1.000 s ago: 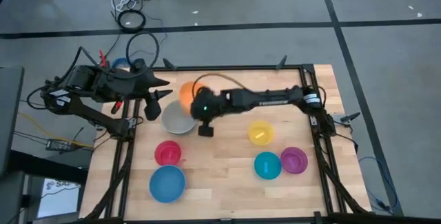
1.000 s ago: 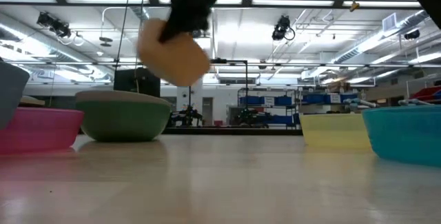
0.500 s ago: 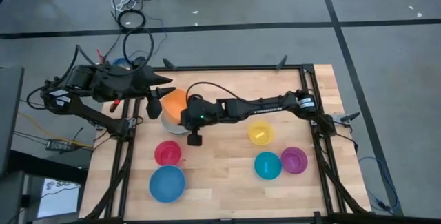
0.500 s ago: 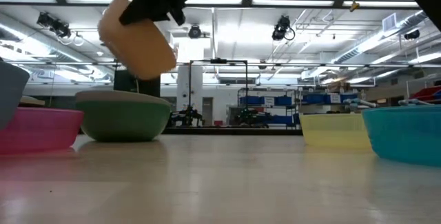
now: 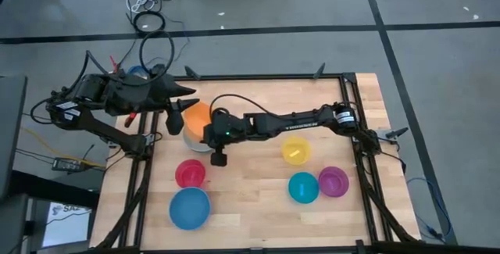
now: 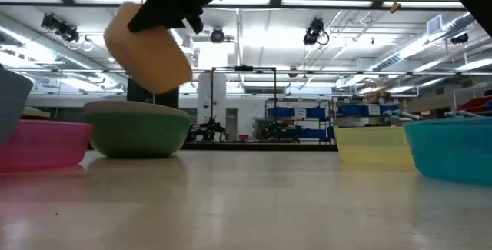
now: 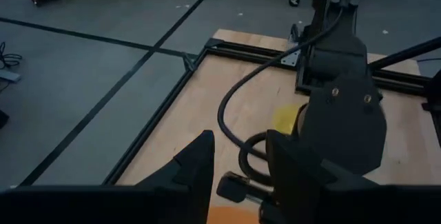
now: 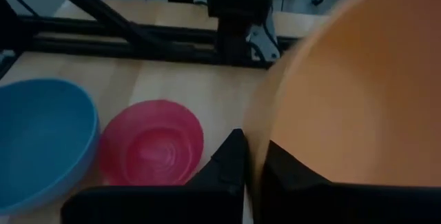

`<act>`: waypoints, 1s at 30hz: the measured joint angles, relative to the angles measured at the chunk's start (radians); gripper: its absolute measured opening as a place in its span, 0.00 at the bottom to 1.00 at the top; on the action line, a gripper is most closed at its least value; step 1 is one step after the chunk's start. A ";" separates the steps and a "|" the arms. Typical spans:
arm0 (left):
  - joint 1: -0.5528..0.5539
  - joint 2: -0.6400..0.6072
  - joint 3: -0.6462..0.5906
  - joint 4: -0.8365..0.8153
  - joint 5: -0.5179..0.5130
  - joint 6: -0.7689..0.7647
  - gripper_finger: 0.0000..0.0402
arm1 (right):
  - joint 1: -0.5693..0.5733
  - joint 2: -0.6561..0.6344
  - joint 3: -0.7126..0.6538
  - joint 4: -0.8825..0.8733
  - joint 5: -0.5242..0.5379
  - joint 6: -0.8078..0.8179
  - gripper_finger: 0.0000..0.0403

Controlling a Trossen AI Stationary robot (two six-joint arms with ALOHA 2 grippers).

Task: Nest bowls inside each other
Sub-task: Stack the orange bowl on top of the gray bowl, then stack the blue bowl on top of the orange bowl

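My right gripper (image 5: 203,123) is shut on the orange bowl (image 5: 195,114), which hangs tilted above the green bowl (image 6: 138,131). From above, the green bowl shows a grey inside (image 5: 199,139). My left gripper (image 5: 183,104) stands open at the table's far left, just left of the orange bowl, and its wrist view shows nothing between its fingers (image 7: 196,165). Resting on their bases on the table are the red bowl (image 5: 190,173), blue bowl (image 5: 190,207), yellow bowl (image 5: 295,150), teal bowl (image 5: 303,187) and purple bowl (image 5: 333,181). My right gripper holds the orange bowl by its rim wall (image 8: 260,148), with one finger outside (image 8: 231,156) and one inside (image 8: 286,172). The fingers slant down from the table's right side. The bowl is lifted clear and tilted (image 6: 150,54), hanging over the green bowl.
The right arm (image 5: 289,119) reaches across the table's middle from the right edge. A black frame rail (image 5: 139,168) runs along the left edge, another along the right. Bare wood lies between the red and yellow bowls and along the near edge.
My right gripper has carried the orange bowl toward the table's left edge and slightly toward the near edge, from beside the green bowl to above it. The gripper has tipped up, nearer to level, and the bowl with it. Most of this happened in the first half second.
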 joint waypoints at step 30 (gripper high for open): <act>0.000 0.001 0.000 -0.006 0.014 -0.002 0.35 | 0.023 -0.031 0.001 -0.026 0.005 0.038 0.28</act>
